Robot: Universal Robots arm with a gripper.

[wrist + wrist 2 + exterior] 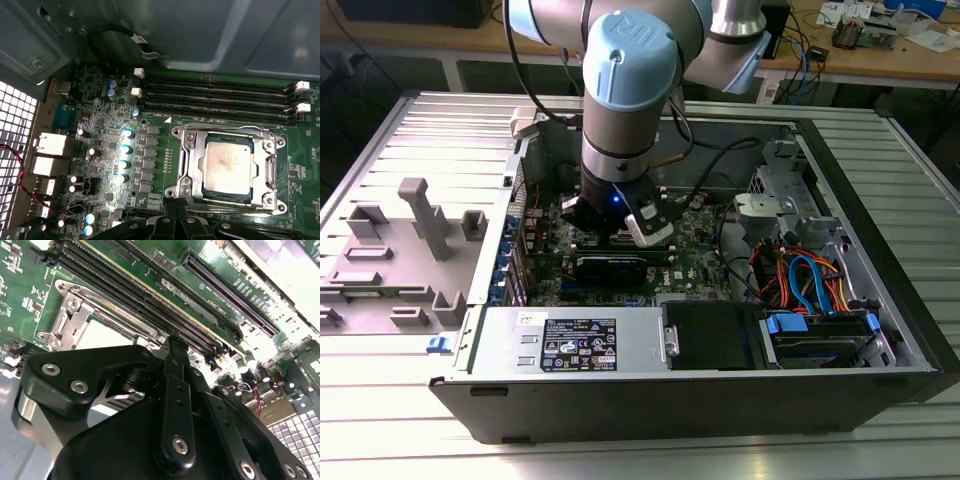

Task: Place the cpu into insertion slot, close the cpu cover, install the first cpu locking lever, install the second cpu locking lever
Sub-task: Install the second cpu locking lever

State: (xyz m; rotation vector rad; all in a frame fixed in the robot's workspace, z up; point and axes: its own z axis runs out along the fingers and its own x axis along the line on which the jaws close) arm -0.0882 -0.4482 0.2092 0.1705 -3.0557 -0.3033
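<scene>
In the first wrist view the cpu (227,162) lies flat in the insertion slot (250,145), its silver top showing through the window of the cpu cover (192,165). The cover lies flat down over it. Thin lever rods run along the frame's edges; whether they are latched I cannot tell. My gripper (178,210) hangs just off one edge of the socket, fingers shut with nothing between them. The second wrist view shows the gripper (172,347) beside the cover (65,320) and the pale cpu (100,337). In the exterior view the gripper (620,232) is low over the motherboard.
Long black memory slots (215,97) run beside the socket, and upright capacitors (125,162) stand on its other side. The open case holds a black card (610,265), a power supply (575,345) and a drive bay with blue cables (820,300). A grey fixture (400,250) sits on the exterior view's left.
</scene>
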